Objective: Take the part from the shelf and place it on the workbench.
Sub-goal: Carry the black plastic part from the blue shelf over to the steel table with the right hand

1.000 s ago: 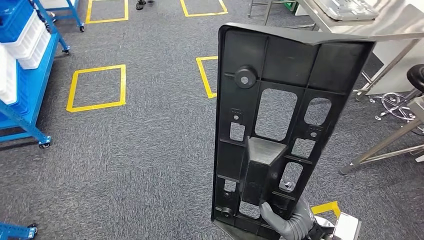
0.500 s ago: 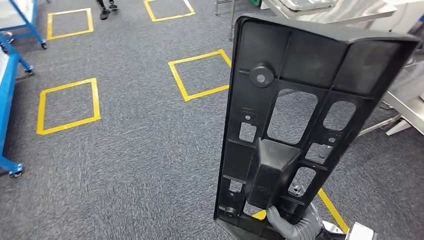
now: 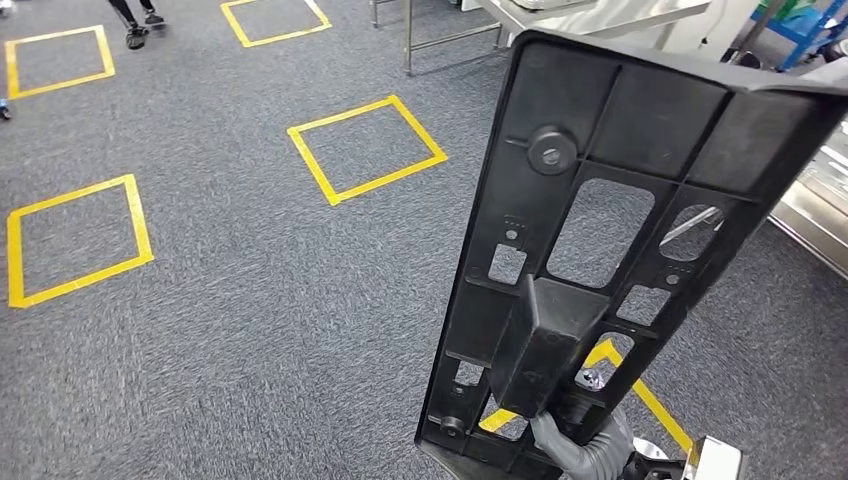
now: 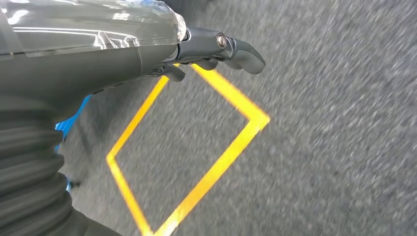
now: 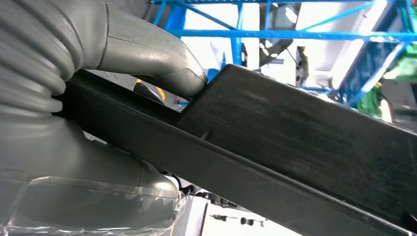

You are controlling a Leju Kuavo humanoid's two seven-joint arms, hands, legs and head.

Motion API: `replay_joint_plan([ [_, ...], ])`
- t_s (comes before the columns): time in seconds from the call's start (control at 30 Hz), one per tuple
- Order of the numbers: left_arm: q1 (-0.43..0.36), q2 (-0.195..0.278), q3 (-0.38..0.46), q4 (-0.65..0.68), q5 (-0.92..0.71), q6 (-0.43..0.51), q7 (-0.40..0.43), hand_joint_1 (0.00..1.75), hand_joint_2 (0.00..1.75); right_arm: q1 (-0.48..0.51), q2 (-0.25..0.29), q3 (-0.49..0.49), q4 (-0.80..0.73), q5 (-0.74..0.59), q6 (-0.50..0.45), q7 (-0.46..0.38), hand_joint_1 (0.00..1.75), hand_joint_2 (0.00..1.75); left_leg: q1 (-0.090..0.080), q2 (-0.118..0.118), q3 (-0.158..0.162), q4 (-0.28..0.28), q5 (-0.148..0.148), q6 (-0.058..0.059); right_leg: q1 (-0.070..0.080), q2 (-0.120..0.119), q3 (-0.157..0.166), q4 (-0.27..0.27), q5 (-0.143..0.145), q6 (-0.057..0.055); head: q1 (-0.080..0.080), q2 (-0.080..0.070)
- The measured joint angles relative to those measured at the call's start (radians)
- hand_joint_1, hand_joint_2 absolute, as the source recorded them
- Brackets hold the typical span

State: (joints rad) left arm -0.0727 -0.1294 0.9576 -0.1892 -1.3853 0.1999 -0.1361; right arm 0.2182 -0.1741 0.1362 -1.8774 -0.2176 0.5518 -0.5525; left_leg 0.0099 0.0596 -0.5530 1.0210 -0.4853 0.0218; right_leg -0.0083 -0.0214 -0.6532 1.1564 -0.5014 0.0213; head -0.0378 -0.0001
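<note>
A long black plastic part (image 3: 610, 230) with ribs and several cut-outs stands upright before me, tilted a little to the right. My right hand (image 3: 580, 445) grips its lower end from below, the grey thumb on the raised block. Up close, the right hand (image 5: 123, 59) clasps the part's dark edge (image 5: 305, 147). My left hand (image 4: 216, 49) hangs over the carpet with its fingers curled in and nothing in them.
Grey carpet with yellow taped squares (image 3: 365, 148) spreads across the floor. A metal workbench (image 3: 600, 15) stands at the far right, its legs (image 3: 408, 40) on the carpet. A person's feet (image 3: 135, 30) show at the far left. Blue shelving (image 5: 275, 29) appears behind the part.
The whole scene has slid left as I turn right: the blue shelf has left the view and the workbench is closer. The part stays in my right hand.
</note>
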Motion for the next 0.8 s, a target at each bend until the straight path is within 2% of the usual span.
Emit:
replay_joint_plan([
  [0.07, -0.001, 0.007, 0.000, 0.000, -0.004, 0.002, 0.003, 0.00, 1.75, -0.009, 0.013, 0.001, 0.014, -0.007, 0.003, -0.007, 1.75, 1.75, -0.003, 0.016, 0.006, 0.000, -0.005, -0.008, 0.013, -0.043, 0.055, -0.110, 0.032, -0.013, 0.000, 0.000],
  [0.1, -0.001, 0.009, -0.001, 0.000, -0.007, -0.001, 0.009, 0.00, 1.75, -0.013, 0.019, 0.002, 0.020, -0.010, 0.004, -0.010, 1.75, 1.75, -0.003, 0.024, 0.008, 0.000, -0.008, -0.013, 0.020, -0.054, 0.064, -0.131, 0.033, -0.019, 0.000, 0.000],
  [0.17, -0.001, 0.013, -0.001, 0.000, -0.013, -0.008, 0.026, 0.00, 1.75, -0.014, 0.031, 0.003, 0.032, -0.014, 0.004, -0.017, 1.75, 1.75, -0.002, 0.044, 0.014, -0.003, -0.012, -0.025, 0.024, -0.035, 0.065, -0.138, 0.034, -0.028, 0.000, 0.000],
  [0.2, -0.002, 0.017, -0.002, 0.000, -0.014, -0.011, 0.037, 0.00, 1.75, -0.013, 0.037, 0.004, 0.037, -0.015, 0.004, -0.021, 1.75, 1.75, -0.001, 0.042, 0.016, 0.000, -0.017, -0.030, 0.023, -0.024, 0.069, -0.146, 0.038, -0.032, 0.000, 0.000],
  [0.27, -0.001, 0.023, -0.002, 0.000, -0.015, -0.015, 0.052, 0.00, 1.75, -0.014, 0.049, 0.006, 0.046, -0.016, 0.004, -0.029, 1.75, 1.75, 0.001, 0.005, -0.002, 0.052, -0.049, -0.038, 0.016, -0.003, 0.081, -0.162, 0.045, -0.044, 0.000, 0.000],
  [0.3, 0.001, 0.028, -0.002, 0.000, -0.016, -0.018, 0.058, 0.00, 1.75, -0.015, 0.056, 0.007, 0.051, -0.018, 0.005, -0.032, 1.75, 1.75, 0.003, -0.022, -0.028, 0.109, -0.077, -0.040, 0.015, 0.008, 0.084, -0.165, 0.046, -0.047, 0.000, 0.000],
  [0.33, 0.004, 0.032, -0.002, 0.000, -0.018, -0.020, 0.063, 0.00, 1.75, -0.017, 0.063, 0.008, 0.057, -0.020, 0.006, -0.034, 1.75, 1.75, 0.004, -0.040, -0.061, 0.176, -0.107, -0.042, 0.014, 0.020, 0.085, -0.165, 0.046, -0.051, 0.000, 0.000],
  [0.37, 0.008, 0.037, -0.002, 0.000, -0.019, -0.022, 0.067, 0.00, 1.75, -0.017, 0.071, 0.009, 0.064, -0.021, 0.008, -0.036, 1.75, 1.75, 0.004, -0.048, -0.094, 0.235, -0.127, -0.044, 0.014, 0.034, 0.085, -0.164, 0.045, -0.052, 0.000, 0.000],
  [0.4, 0.011, 0.042, -0.001, 0.000, -0.019, -0.022, 0.070, 0.00, 1.75, -0.017, 0.078, 0.009, 0.072, -0.022, 0.012, -0.037, 1.75, 1.75, 0.004, -0.051, -0.114, 0.267, -0.129, -0.046, 0.014, 0.047, 0.085, -0.162, 0.044, -0.052, 0.000, 0.000],
  [0.43, 0.013, 0.047, -0.001, 0.000, -0.018, -0.021, 0.071, 0.00, 1.75, -0.018, 0.084, 0.009, 0.080, -0.022, 0.017, -0.037, 1.75, 1.75, 0.004, -0.052, -0.118, 0.261, -0.111, -0.047, 0.013, 0.061, 0.086, -0.160, 0.043, -0.051, 0.000, 0.000],
  [0.47, 0.014, 0.052, -0.001, 0.000, -0.016, -0.019, 0.071, 0.00, 1.75, -0.019, 0.090, 0.009, 0.088, -0.022, 0.022, -0.036, 1.75, 1.75, 0.004, -0.055, -0.103, 0.218, -0.076, -0.048, 0.012, 0.074, 0.088, -0.157, 0.041, -0.049, 0.000, 0.000],
  [0.5, 0.014, 0.056, -0.001, 0.000, -0.015, -0.017, 0.070, 0.00, 1.75, -0.020, 0.095, 0.009, 0.095, -0.022, 0.026, -0.036, 1.75, 1.75, 0.006, -0.066, -0.077, 0.151, -0.035, -0.048, 0.011, 0.086, 0.089, -0.153, 0.037, -0.046, 0.000, 0.000],
  [0.53, 0.014, 0.058, -0.001, 0.000, -0.013, -0.015, 0.068, 0.00, 1.75, -0.023, 0.099, 0.009, 0.103, -0.022, 0.030, -0.035, 1.75, 1.75, 0.008, -0.085, -0.049, 0.084, -0.006, -0.048, 0.011, 0.097, 0.088, -0.147, 0.033, -0.041, 0.000, 0.000],
  [0.57, 0.014, 0.060, -0.001, 0.000, -0.012, -0.014, 0.067, 0.00, 1.75, -0.027, 0.102, 0.009, 0.110, -0.022, 0.033, -0.035, 1.75, 1.75, 0.010, -0.101, -0.029, 0.036, 0.010, -0.046, 0.011, 0.108, 0.085, -0.141, 0.030, -0.036, 0.000, 0.000],
  [0.6, 0.014, 0.061, -0.001, 0.000, -0.011, -0.013, 0.067, 0.00, 1.75, -0.029, 0.104, 0.009, 0.117, -0.023, 0.036, -0.035, 1.75, 1.75, 0.010, -0.113, -0.018, 0.011, 0.014, -0.042, 0.010, 0.117, 0.081, -0.137, 0.028, -0.030, 0.000, 0.000],
  [0.63, 0.014, 0.061, -0.001, 0.000, -0.010, -0.013, 0.067, 0.00, 1.75, -0.030, 0.105, 0.009, 0.124, -0.023, 0.039, -0.035, 1.75, 1.75, 0.008, -0.114, -0.015, 0.005, 0.009, -0.036, 0.010, 0.125, 0.078, -0.136, 0.028, -0.024, 0.000, 0.000],
  [0.67, 0.014, 0.061, -0.001, 0.000, -0.010, -0.013, 0.067, 0.00, 1.75, -0.030, 0.106, 0.009, 0.131, -0.022, 0.042, -0.035, 1.75, 1.75, 0.008, -0.106, -0.014, 0.004, 0.011, -0.029, 0.008, 0.132, 0.075, -0.137, 0.029, -0.019, 0.000, 0.000],
  [0.7, 0.013, 0.061, -0.001, 0.000, -0.009, -0.014, 0.067, 0.00, 1.75, -0.030, 0.106, 0.009, 0.137, -0.022, 0.044, -0.035, 1.75, 1.75, 0.008, -0.097, -0.012, 0.000, 0.013, -0.022, 0.007, 0.130, 0.074, -0.136, 0.028, -0.014, 0.000, 0.000],
  [0.73, 0.012, 0.060, 0.000, 0.000, -0.008, -0.015, 0.067, 0.00, 1.75, -0.032, 0.106, 0.008, 0.143, -0.021, 0.046, -0.035, 1.75, 1.75, 0.009, -0.088, -0.010, -0.005, 0.015, -0.015, 0.007, 0.116, 0.068, -0.123, 0.019, -0.008, 0.000, 0.000],
  [0.8, 0.012, 0.058, 0.001, 0.000, -0.005, -0.017, 0.067, 0.00, 1.75, -0.043, 0.106, 0.008, 0.153, -0.019, 0.051, -0.035, 1.75, 1.75, 0.010, -0.068, -0.006, -0.013, 0.017, -0.006, 0.006, 0.068, 0.029, -0.043, -0.025, 0.001, 0.000, 0.000],
])
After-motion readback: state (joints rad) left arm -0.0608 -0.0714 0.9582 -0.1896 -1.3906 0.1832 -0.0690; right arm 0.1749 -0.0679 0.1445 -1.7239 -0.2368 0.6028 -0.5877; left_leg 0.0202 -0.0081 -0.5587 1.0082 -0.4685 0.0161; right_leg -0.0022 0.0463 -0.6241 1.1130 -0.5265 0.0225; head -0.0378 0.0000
